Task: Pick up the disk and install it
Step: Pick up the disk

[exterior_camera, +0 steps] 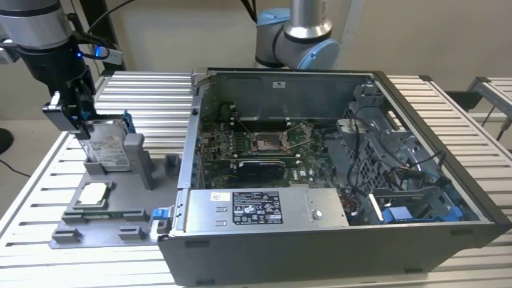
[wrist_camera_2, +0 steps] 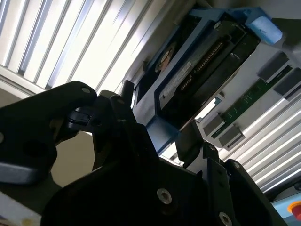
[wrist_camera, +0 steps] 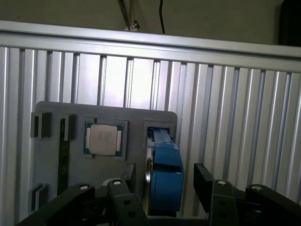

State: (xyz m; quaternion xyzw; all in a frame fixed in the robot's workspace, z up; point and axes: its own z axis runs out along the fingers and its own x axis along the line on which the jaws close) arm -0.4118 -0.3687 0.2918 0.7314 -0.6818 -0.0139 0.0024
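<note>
Ribbed aluminium tabletop (exterior_camera: 152, 90) carries everything; on it, toward the exterior view's left, the disk (exterior_camera: 108, 144) stands on edge in a slot of a grey fixture tray (exterior_camera: 80, 231), its labelled face showing and its blue carrier running along its edges. In the first wrist view the disk (wrist_camera: 164, 174) appears end-on, the blue bracket uppermost; in the second wrist view its connector edge (wrist_camera_2: 197, 70) shows dark inside the blue frame. The gripper (exterior_camera: 80, 123) sits at the disk's upper end, its black fingers straddling the carrier; in the first wrist view one finger (wrist_camera: 203, 181) stands just clear of the blue plastic with a strip of table between them, so the jaws are parted around the disk rather than clamped on it. A grey upright post (exterior_camera: 136, 153) of the fixture rises just beside the disk; nearer the tray's front lies a small square silver chip (exterior_camera: 93, 193) in its own recess, and beside that a green memory stick (exterior_camera: 108, 214) stands on edge. Toward the exterior view's right, well apart from the disk, an open computer case (exterior_camera: 320, 240) exposes its motherboard (exterior_camera: 240, 144), a grey box with a white sticker (exterior_camera: 256, 207) and a blue-edged drive bay (exterior_camera: 416, 213).
</note>
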